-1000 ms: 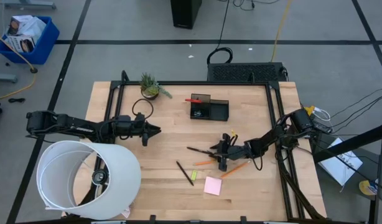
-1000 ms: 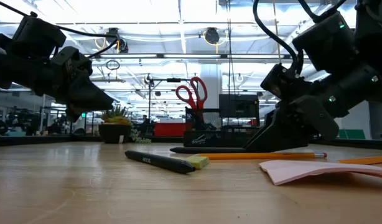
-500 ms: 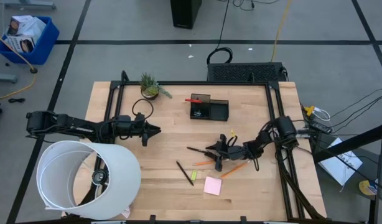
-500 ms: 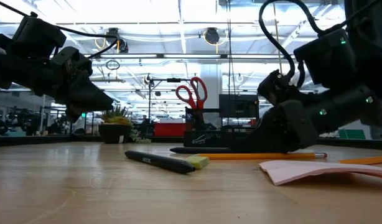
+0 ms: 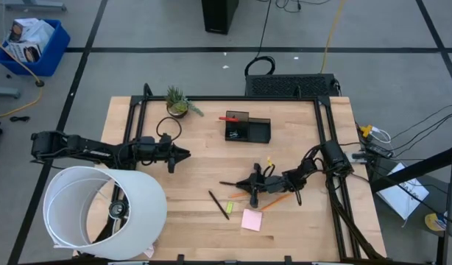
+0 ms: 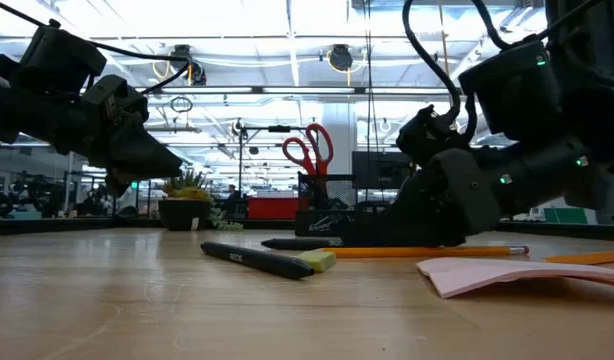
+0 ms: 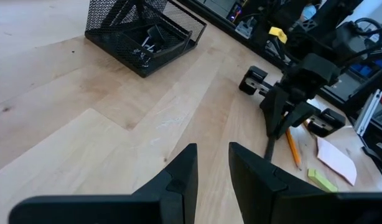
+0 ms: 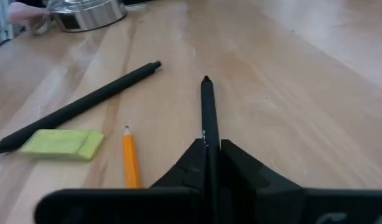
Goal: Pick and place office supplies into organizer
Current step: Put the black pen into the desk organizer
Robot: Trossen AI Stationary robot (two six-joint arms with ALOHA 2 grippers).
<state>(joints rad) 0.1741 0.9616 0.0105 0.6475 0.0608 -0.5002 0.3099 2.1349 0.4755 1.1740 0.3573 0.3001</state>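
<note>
Bright, even light is falling from overhead across every view. In the low view, ceiling lights [image 6: 287, 20] at 12 o'clock are glaring almost white, turning the arms into dark silhouettes, while the nearest stretch of table [image 6: 137, 320] at 6 o'clock is going soft and out of focus. From above, shadows are staying faint and short on the wood. In the right wrist view, the metal bowl [image 8: 85, 14] at 11 o'clock is blurring and catching a shine; the pen [image 8: 207, 118] is staying sharp.
</note>
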